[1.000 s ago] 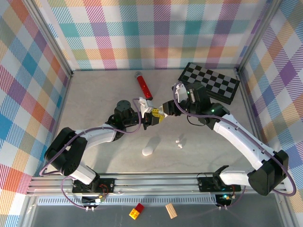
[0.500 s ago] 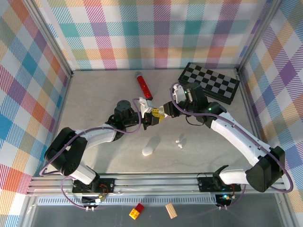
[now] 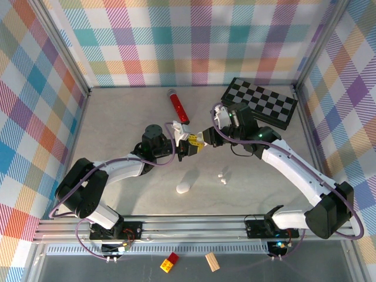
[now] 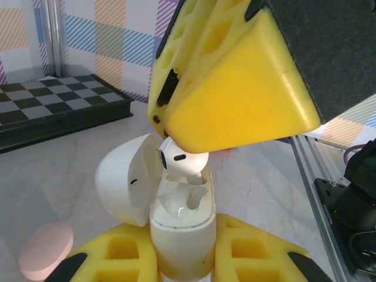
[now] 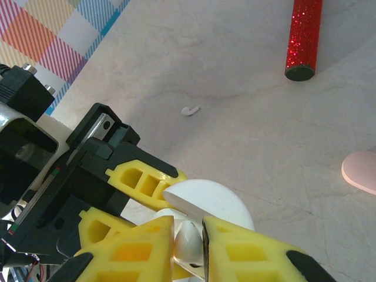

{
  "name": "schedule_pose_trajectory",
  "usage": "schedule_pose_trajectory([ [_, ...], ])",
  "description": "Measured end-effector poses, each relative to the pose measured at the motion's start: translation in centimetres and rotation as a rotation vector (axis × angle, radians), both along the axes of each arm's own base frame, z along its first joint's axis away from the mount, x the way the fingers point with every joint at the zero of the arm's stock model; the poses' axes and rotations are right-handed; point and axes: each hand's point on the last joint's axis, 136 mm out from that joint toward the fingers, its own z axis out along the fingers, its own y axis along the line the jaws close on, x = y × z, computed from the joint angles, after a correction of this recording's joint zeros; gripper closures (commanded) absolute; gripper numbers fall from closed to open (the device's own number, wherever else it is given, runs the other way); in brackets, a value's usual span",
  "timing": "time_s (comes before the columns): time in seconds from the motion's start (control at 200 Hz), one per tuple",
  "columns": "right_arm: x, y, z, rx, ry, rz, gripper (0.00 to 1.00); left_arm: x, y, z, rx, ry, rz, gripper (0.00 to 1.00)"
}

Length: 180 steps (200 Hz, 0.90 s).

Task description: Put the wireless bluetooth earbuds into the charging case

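Grips one white charging case (image 4: 179, 226), lid flipped open, in the closed left fingers (image 4: 183, 255) at mid-desk (image 3: 117, 129), and pinches one earbud (image 4: 182, 160) in the closed right fingers (image 5: 188, 247) right at the case's open top. Counts two more earbuds (image 3: 220, 175) (image 3: 224, 182) loose at 5 o'clock from it, and one pink case (image 3: 184, 188) at 6 o'clock. Adds one red glitter tube (image 3: 177, 106) at 11 o'clock and one checkered board (image 3: 261, 103) at 2 o'clock.

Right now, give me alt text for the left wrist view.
The right hand holds a white earbud in the mouth of an open white charging case, gripped upright by the left hand. A pink case lies lower left; a chessboard behind.
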Motion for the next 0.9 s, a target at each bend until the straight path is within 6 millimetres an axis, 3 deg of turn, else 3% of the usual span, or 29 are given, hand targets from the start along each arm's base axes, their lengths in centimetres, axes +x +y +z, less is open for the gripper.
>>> schedule_pose_trajectory([
  [0.36,-0.3,-0.1,-1.1,-0.033,0.028,0.011,0.74,0.3,0.0,-0.1,0.004,-0.004,0.022,0.92],
  [0.64,0.3,-0.8,-1.3,-0.067,0.007,-0.022,0.47,0.6,0.1,-0.1,0.010,-0.025,0.036,0.92],
  [0.9,1.9,-0.8,-0.7,-0.099,-0.014,-0.064,0.49,0.6,0.1,-0.1,0.011,-0.032,0.036,0.92],
])
